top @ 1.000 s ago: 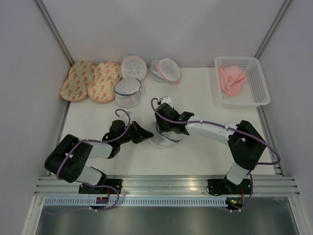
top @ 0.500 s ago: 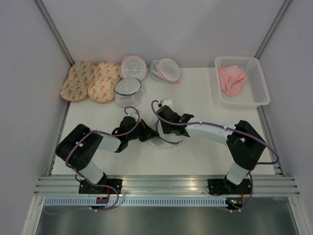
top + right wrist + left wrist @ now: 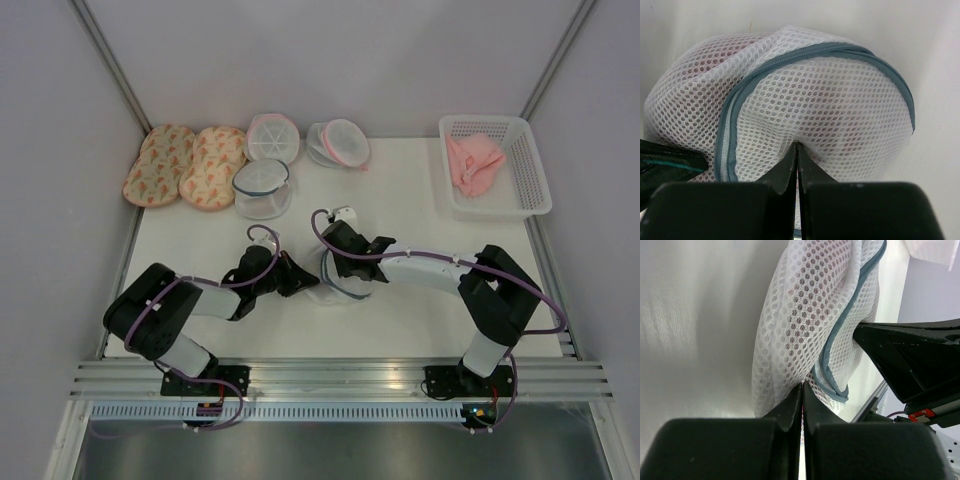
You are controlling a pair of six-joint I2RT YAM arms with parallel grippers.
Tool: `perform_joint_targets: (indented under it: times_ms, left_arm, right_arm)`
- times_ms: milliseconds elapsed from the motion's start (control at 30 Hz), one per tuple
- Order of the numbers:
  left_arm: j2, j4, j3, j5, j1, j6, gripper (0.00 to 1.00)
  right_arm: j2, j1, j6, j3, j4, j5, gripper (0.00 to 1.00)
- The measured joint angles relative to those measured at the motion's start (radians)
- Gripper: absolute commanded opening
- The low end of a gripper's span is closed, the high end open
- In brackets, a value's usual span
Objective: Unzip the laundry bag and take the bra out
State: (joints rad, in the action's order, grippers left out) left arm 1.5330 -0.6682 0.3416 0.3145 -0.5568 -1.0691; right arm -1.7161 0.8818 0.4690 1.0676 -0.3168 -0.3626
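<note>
The laundry bag (image 3: 330, 287), white mesh with a blue-grey zipper band (image 3: 738, 98), lies mid-table between both arms. My left gripper (image 3: 303, 283) comes at it from the left and is shut, pinching a fold of mesh (image 3: 803, 385) beside the zipper band (image 3: 840, 332). My right gripper (image 3: 346, 276) sits over the bag from the right and is shut on a pucker of mesh (image 3: 796, 146). The bra shows only as a dark reddish tint (image 3: 715, 57) through the mesh, inside the bag (image 3: 805, 315).
At the back stand another blue-rimmed mesh bag (image 3: 262, 186), two pink-rimmed ones (image 3: 272, 136) (image 3: 340, 142), and two peach patterned pads (image 3: 160, 162) (image 3: 213, 166). A white basket (image 3: 530, 175) with a pink cloth (image 3: 472, 160) is at the back right.
The left gripper came down beside the bag and pinched its mesh. The right gripper came down onto the bag and closed on the mesh.
</note>
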Motion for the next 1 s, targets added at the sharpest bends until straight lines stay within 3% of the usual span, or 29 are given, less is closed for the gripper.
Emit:
perform_joint_targets:
  times_ms: [233, 433, 700, 933, 1000]
  left_arm:
    - [0.05, -0.009, 0.014, 0.009, 0.0, 0.0, 0.02]
    - [0.063, -0.023, 0.014, 0.01, 0.0, 0.0, 0.02]
    - [0.098, 0.006, 0.014, 0.011, 0.0, 0.0, 0.02]
    - [0.102, -0.105, 0.006, 0.042, 0.0, -0.012, 0.06]
    - [0.094, -0.105, 0.027, 0.056, -0.002, -0.011, 0.11]
  right_arm:
    - [0.0, -0.028, 0.034, -0.025, -0.008, -0.045, 0.0]
    - [0.02, -0.056, 0.102, -0.028, -0.106, -0.175, 0.01]
    - [0.188, -0.075, 0.154, -0.027, -0.321, -0.364, 0.0]
    - [0.29, -0.075, 0.167, -0.035, -0.373, -0.386, 0.0]
    - [0.312, -0.073, 0.163, -0.06, -0.359, -0.37, 0.18]
